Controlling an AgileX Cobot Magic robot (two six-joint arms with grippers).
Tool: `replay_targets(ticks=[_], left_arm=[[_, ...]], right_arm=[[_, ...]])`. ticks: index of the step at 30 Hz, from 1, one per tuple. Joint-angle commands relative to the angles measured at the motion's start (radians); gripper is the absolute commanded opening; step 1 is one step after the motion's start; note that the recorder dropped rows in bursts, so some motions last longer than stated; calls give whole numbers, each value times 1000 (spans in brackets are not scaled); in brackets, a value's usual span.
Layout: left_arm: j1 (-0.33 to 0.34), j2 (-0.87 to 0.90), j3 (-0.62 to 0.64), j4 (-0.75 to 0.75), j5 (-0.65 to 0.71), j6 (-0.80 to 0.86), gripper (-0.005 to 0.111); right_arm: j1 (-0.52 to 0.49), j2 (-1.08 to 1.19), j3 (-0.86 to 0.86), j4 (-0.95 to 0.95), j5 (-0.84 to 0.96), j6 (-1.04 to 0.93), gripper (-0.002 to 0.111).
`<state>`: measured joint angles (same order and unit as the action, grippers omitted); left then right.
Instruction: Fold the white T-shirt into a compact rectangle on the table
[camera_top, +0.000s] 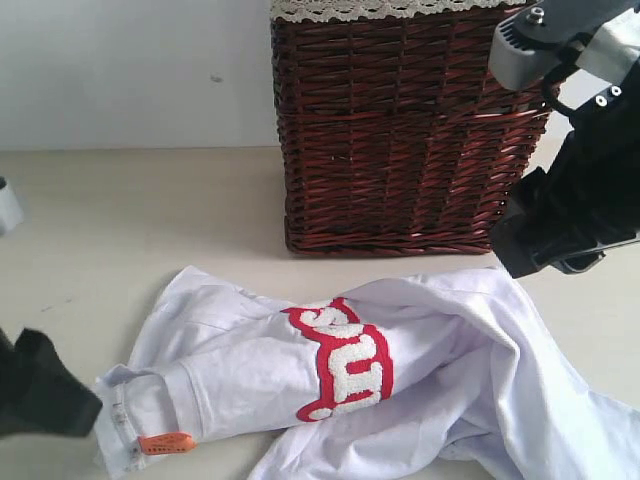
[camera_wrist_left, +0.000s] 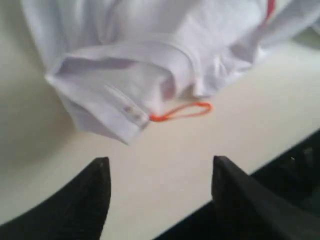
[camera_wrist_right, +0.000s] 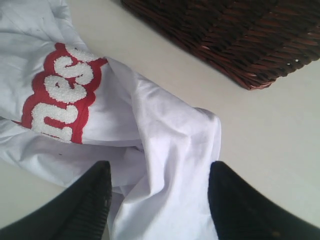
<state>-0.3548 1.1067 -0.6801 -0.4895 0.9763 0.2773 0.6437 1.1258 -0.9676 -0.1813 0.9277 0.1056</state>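
The cream surface (camera_top: 120, 220) fills most of my exterior view, with a pale wall (camera_top: 130, 70) behind it. At the back stands a dark red-brown wicker basket (camera_top: 400, 130), upright, with white lace trim (camera_top: 370, 8) along its rim. The white T-shirt (camera_top: 230, 370) lies on the surface in front of the basket, close to its base but not touching it. It is crumpled and loosely bunched rather than flat, spreading from lower left across to the lower right edge of the view. On the right side, the right arm (camera_top: 570, 210) hangs in front of the basket's corner and above the shirt's far end. Through its wrist camera I see the right claw (camera_wrist_right: 159, 167) spread wide, with a raised fold of white cloth running under the gap between its fingers. I cannot tell whether either finger touches the cloth, and nothing is pinched. At the lower left, the left claw (camera_wrist_left: 160, 160) is also spread, over bare surface just short of the shirt's folded hem, with nothing between its fingers. The fuzzy white lettering (camera_top: 345, 365), outlined in red, curves across the middle of the shirt, wrinkled with the cloth. A small orange tag (camera_top: 165, 442) lies at the hem nearest the left claw, resting on the surface.
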Motion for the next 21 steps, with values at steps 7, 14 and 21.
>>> replay_targets(ticks=[7, 14, 21], left_arm=[[-4, -12, 309, -182, -420, 116, 58], [-6, 23, 376, -491, -515, 399, 58], [-6, 129, 394, -940, -532, 853, 58]], right_arm=[[-5, -5, 4, 7, -4, -11, 55], [-5, -5, 4, 7, -4, -11, 55], [-5, -5, 4, 7, -4, -14, 55]])
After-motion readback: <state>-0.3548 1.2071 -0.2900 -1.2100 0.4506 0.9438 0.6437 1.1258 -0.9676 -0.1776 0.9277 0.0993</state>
